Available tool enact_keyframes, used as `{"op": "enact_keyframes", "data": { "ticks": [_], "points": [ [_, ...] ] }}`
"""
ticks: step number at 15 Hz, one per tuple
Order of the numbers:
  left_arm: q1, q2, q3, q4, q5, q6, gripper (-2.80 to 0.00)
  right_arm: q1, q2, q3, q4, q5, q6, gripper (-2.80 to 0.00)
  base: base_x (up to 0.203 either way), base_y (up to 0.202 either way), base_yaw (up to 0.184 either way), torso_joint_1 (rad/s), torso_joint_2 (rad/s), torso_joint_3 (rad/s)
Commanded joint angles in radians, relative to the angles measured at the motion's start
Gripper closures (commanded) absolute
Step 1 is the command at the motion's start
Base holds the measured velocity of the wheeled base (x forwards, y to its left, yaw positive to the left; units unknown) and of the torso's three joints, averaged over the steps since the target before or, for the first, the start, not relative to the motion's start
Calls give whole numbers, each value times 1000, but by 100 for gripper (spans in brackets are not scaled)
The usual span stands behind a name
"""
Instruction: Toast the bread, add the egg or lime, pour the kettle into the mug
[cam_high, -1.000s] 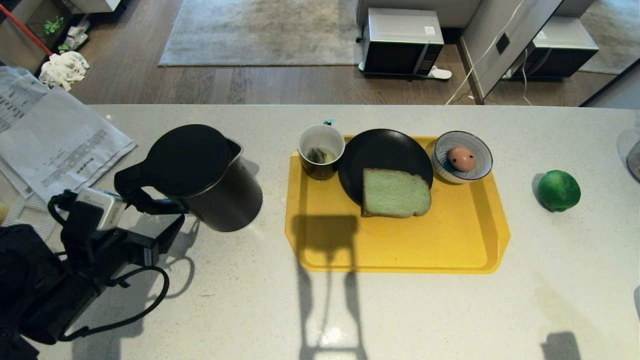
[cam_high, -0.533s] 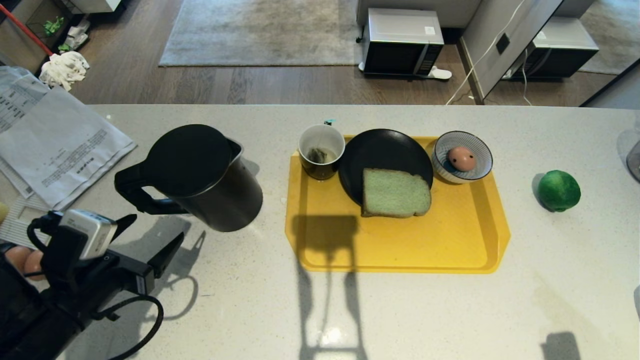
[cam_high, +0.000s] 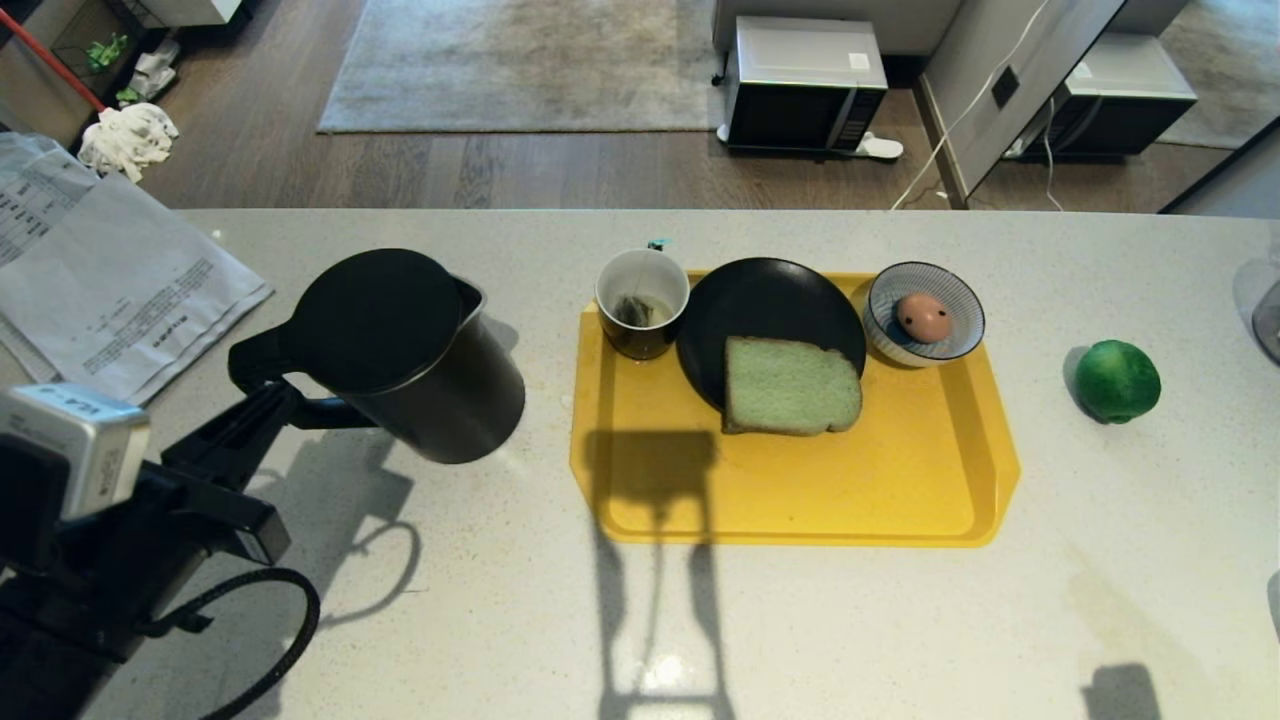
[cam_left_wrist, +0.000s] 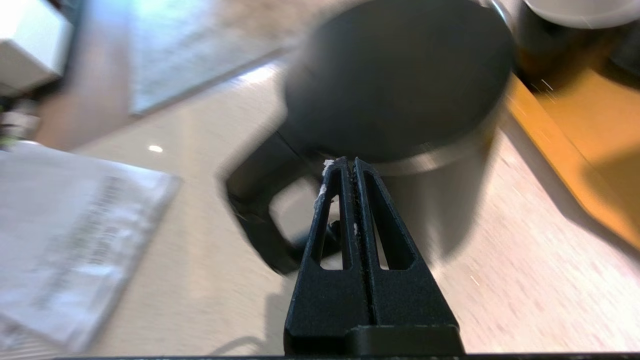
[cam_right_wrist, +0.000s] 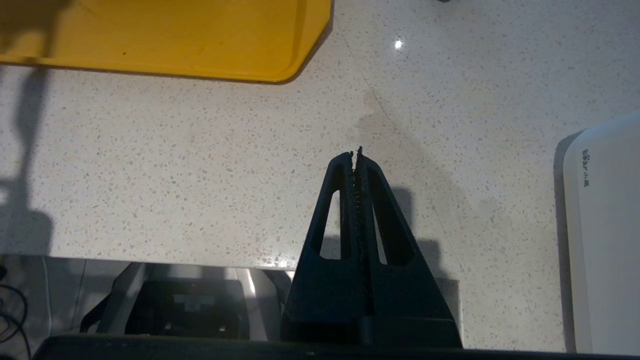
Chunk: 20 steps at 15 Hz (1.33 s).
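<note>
the pouring step looks wound up or paused: the kettle (cam_high: 405, 352) stands upright on the counter (cam_high: 800, 620), left of the yellow tray (cam_high: 800, 490), while the left gripper (cam_high: 268, 408) sits just beside its loop handle with jaws pressed together on nothing. the mug (cam_high: 642, 300) on the tray's far left corner holds a teabag, though whether there is water in it is hard to tell. next, i'd judge, the gripper must spread before any fresh grasp.
</note>
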<state>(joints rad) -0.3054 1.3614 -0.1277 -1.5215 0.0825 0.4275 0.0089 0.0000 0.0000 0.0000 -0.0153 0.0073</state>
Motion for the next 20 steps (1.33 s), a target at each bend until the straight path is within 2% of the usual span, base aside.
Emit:
{"op": "enact_keyframes", "data": {
  "ticks": [1, 4, 6, 8, 10, 12, 13, 14, 16, 18, 20],
  "points": [
    [-29, -97, -30, -9, 66, 21, 0, 0, 0, 2, 0, 0, 0, 0, 0, 0, 0, 0, 0, 0],
    [-31, -241, -51, -9, 96, 34, 0, 0, 0, 0, 0, 0, 0, 0, 0, 0, 0, 0, 0, 0],
    [-26, -360, -79, 18, 141, 60, 0, 0, 0, 2, 0, 0, 0, 0, 0, 0, 0, 0, 0, 0],
    [7, -502, -101, 171, 167, 71, 0, 0, 0, 1, 0, 0, 0, 0, 0, 0, 0, 0, 0, 0],
    [67, -646, -148, 455, 155, 74, 0, 0, 0, 2, 0, 0, 0, 0, 0, 0, 0, 0, 0, 0],
    [150, -792, -206, 748, 96, 63, 0, 0, 0, 1, 0, 0, 0, 0, 0, 0, 0, 0, 0, 0],
    [228, -858, -232, 868, 55, 43, 0, 0, 0, 2, 0, 0, 0, 0, 0, 0, 0, 0, 0, 0],
    [298, -921, -251, 968, 0, 18, 0, 0, 1, 1, 0, 0, 0, 0, 0, 0, 0, 0, 0, 0],
    [384, -1016, -268, 1136, -116, -23, 0, 0, 0, 2, 0, 0, 0, 0, 0, 0, 0, 0, 0, 0],
    [437, -1066, -276, 1198, -167, -36, 0, 0, 0, 0, 0, 0, 0, 0, 0, 0, 0, 0, 0, 0],
    [439, -1078, -317, 1197, -200, -21, 0, 0, 0, 2, 0, 0, 0, 0, 0, 0, 0, 0, 0, 0]
  ]
}}
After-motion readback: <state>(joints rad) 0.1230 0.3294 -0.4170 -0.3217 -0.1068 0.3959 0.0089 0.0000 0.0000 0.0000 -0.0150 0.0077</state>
